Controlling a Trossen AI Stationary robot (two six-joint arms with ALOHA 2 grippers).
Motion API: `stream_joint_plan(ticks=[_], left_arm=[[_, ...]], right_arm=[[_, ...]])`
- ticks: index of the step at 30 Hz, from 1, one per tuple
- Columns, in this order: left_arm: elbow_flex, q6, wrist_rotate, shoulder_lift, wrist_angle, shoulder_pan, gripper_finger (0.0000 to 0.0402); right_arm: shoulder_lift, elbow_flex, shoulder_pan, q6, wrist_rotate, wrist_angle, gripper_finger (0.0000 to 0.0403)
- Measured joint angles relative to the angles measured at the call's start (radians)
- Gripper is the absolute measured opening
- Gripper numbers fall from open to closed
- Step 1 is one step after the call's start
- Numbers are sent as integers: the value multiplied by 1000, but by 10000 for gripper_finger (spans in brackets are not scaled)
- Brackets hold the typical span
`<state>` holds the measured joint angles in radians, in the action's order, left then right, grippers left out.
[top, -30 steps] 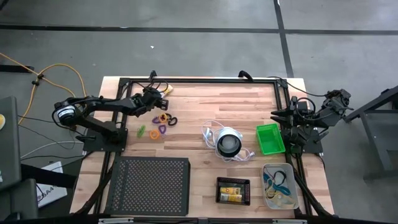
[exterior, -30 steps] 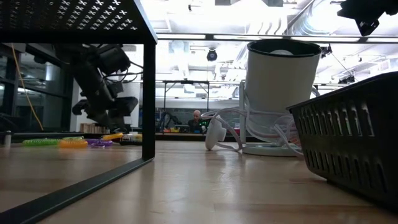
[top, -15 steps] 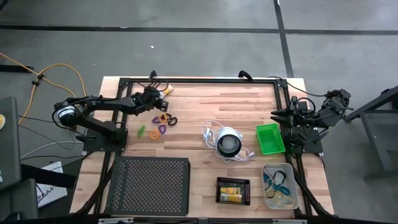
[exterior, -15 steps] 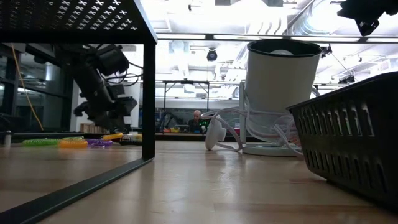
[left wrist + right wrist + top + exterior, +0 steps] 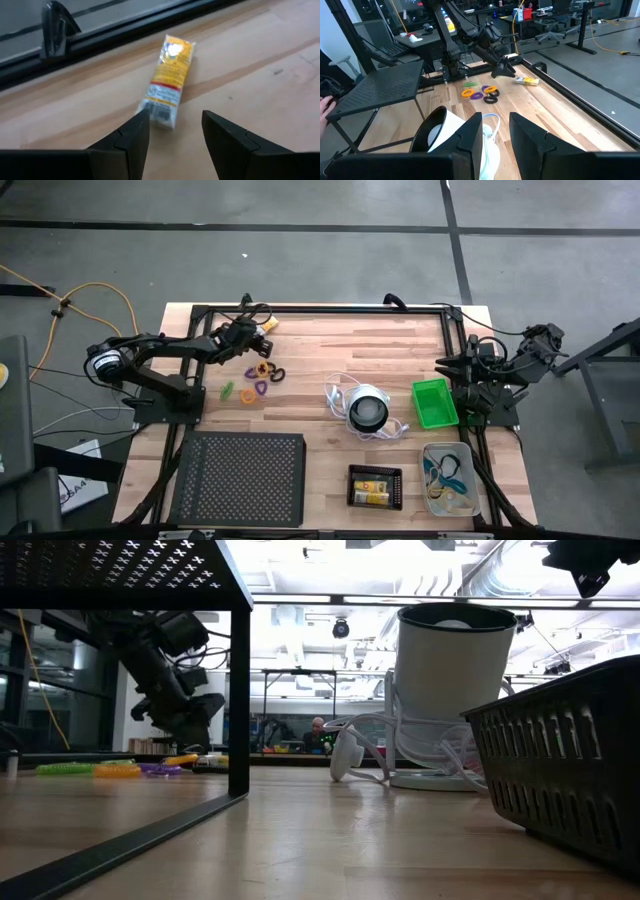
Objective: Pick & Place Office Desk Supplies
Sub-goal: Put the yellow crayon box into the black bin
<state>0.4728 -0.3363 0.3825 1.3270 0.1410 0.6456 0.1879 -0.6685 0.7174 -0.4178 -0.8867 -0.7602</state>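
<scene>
A round white-and-black object point(image 5: 368, 412) with a white cord sits mid-tabletop, a green tray point(image 5: 434, 402) just right, perforated black platform point(image 5: 238, 478) near-left.

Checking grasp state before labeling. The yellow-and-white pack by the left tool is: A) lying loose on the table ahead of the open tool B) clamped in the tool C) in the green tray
A: the yellow-and-white pack lies flat on the wood, ahead of the open left tool.
</scene>
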Motion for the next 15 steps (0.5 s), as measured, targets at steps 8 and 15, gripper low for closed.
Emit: stream_joint_plan(ticks=[8,15], left_arm=[[0,0,39,48,64,0,173],[0,0,40,125,186,9,173]], right_arm=[[0,0,0,0,0,0,85],[0,0,0,0,0,0,85]])
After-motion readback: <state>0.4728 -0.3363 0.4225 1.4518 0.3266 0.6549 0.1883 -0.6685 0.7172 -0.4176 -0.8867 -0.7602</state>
